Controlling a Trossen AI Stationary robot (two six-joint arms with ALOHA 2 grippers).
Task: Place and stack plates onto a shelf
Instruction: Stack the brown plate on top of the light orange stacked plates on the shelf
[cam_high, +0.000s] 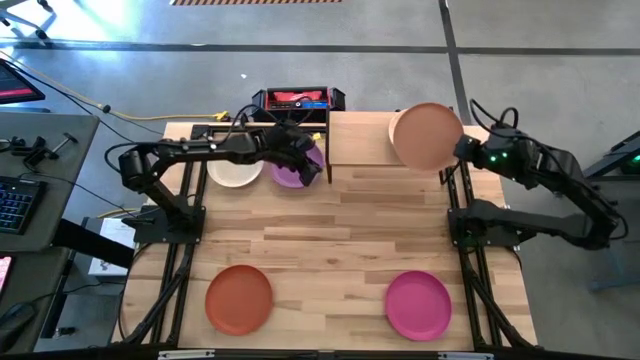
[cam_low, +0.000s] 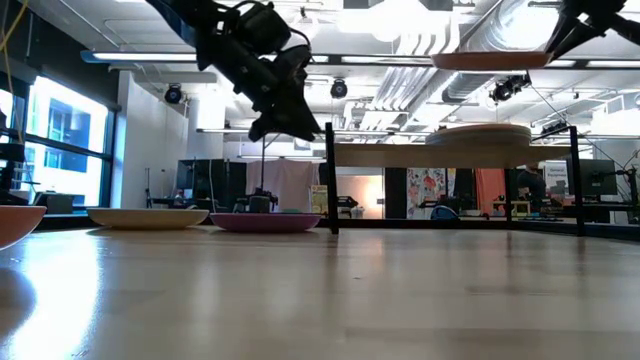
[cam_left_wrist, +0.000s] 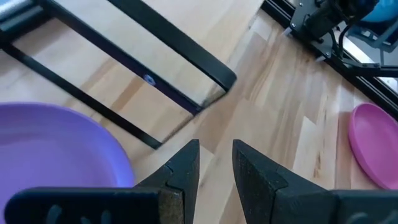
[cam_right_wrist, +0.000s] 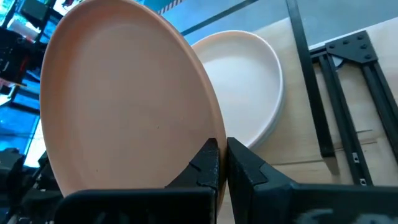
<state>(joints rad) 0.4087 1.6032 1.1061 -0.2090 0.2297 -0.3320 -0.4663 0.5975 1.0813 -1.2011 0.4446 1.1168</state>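
Tan plate (cam_right_wrist: 124, 106) hangs clamped by its rim in our right gripper (cam_right_wrist: 222, 163), held above the shelf (cam_high: 365, 140) at the tabletop's far edge. A pale plate (cam_right_wrist: 245, 78) already lies on the shelf's right end, directly beneath, so we judge the coming move a straight lowering. Our plate sits roughly level, face up; being round, it has no long axis. Our left gripper (cam_left_wrist: 216, 163), fingers apart and empty, hovers beside the purple plate (cam_left_wrist: 56, 149) near the shelf's left legs.
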